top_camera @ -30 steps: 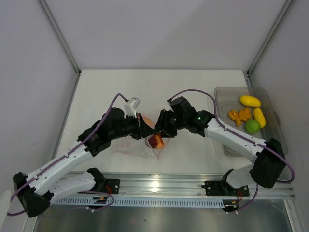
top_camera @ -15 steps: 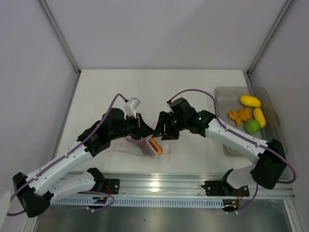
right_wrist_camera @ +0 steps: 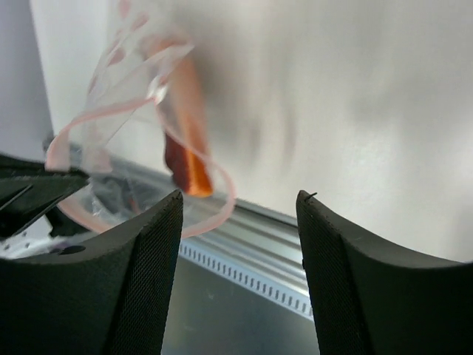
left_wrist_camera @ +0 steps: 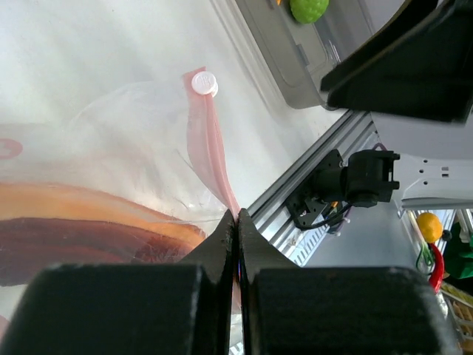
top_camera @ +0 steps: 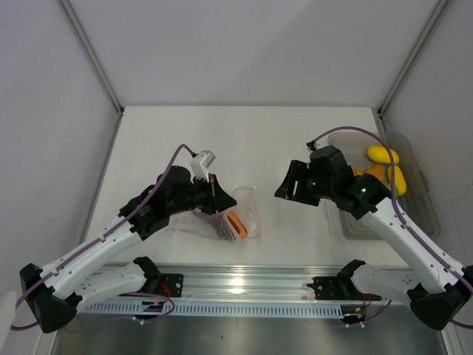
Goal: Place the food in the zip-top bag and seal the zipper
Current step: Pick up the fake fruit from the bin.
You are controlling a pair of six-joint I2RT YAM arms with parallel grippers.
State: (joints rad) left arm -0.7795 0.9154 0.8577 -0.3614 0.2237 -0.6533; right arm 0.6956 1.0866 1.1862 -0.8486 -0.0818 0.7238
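Note:
The clear zip-top bag (top_camera: 247, 211) lies at the table's middle front with its mouth open. My left gripper (top_camera: 217, 194) is shut on the bag's pink zipper (left_wrist_camera: 209, 151), pinching the strip at the fingertips (left_wrist_camera: 237, 216). An orange and reddish-brown piece of food (top_camera: 236, 224) rests inside the bag (left_wrist_camera: 89, 225). To the right of the bag hangs my right gripper (top_camera: 287, 189), open and empty (right_wrist_camera: 240, 203). It faces the bag's mouth and the piece inside (right_wrist_camera: 188, 166). Two yellow pieces (top_camera: 381, 154) lie in the tray, and a green lime (left_wrist_camera: 309, 9) shows there too.
A rigid grey-clear tray (top_camera: 423, 218) stands at the right edge of the table, partly covered by my right arm. A metal rail (top_camera: 244, 285) runs along the near edge. White walls close in the table on the left, back and right.
My right gripper opened and let go of the reddish-brown piece, which now lies in the bag. It then drew back to the right, toward the tray. The left gripper kept its hold.

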